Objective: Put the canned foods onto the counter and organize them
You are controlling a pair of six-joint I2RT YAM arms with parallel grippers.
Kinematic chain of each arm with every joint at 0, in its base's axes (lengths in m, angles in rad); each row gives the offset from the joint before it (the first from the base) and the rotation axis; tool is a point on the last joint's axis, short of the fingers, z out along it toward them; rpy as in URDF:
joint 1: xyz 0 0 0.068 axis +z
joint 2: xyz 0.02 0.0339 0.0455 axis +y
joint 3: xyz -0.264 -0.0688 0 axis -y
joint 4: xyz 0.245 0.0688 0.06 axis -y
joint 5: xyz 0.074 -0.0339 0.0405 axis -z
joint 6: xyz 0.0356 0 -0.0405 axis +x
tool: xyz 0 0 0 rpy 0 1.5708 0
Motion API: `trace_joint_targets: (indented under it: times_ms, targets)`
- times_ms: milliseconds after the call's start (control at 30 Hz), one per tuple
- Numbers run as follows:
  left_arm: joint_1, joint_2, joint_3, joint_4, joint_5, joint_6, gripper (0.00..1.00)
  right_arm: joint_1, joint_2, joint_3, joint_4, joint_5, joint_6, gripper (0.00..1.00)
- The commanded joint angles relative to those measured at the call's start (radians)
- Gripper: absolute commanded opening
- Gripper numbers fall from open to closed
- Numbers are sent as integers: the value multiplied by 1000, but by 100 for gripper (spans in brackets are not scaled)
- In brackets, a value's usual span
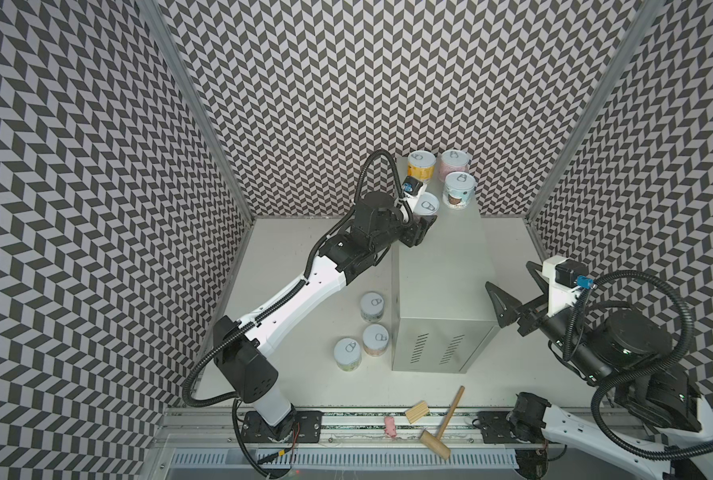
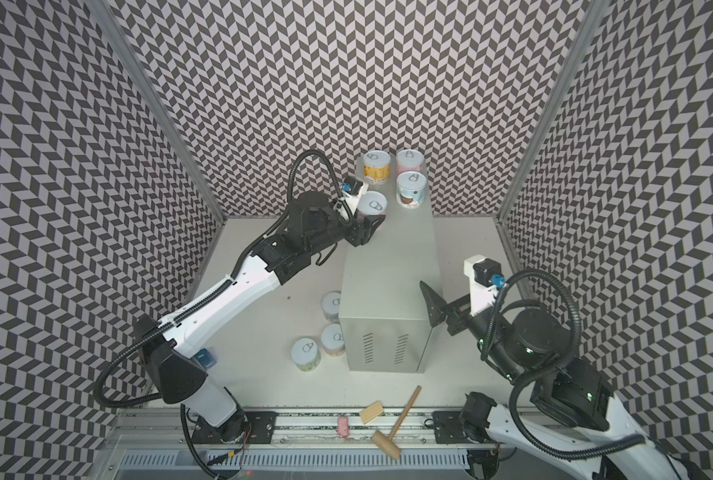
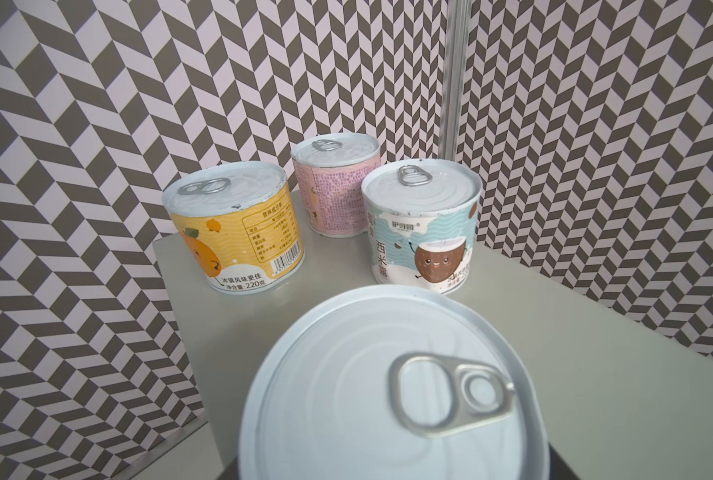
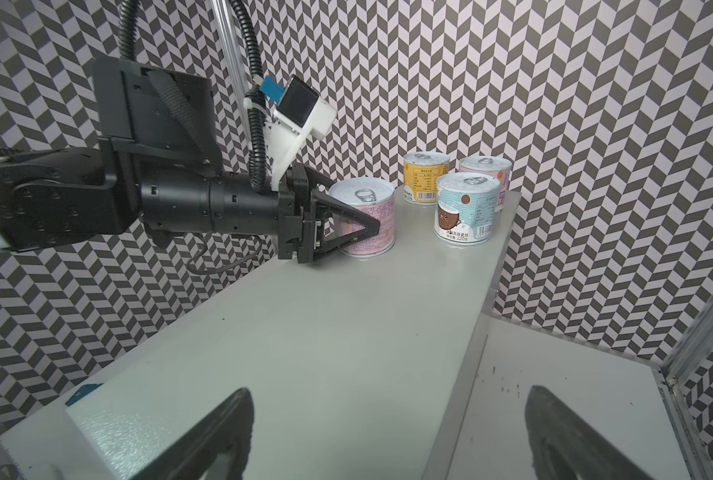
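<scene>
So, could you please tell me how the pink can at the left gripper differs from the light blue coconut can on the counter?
The pink can is held in the left gripper; the light blue can stands free on the counter. The pink can's label is pink with small print; the light blue can's shows a brown coconut. Both are upright, with silver pull-tab lids.
</scene>
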Motion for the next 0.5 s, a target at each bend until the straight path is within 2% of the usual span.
trace_joint_targets:
  times_ms: [0,167,467]
  targets:
    - [26,46,49,7,47,47,64,0,20,-12,69,6,-8,99]
    - [54,110,98,-7,66,51,64,1,47,-16,98,4,-18,99]
    - [87,147,102,3,114,44,64,0,77,-23,136,-7,-25,99]
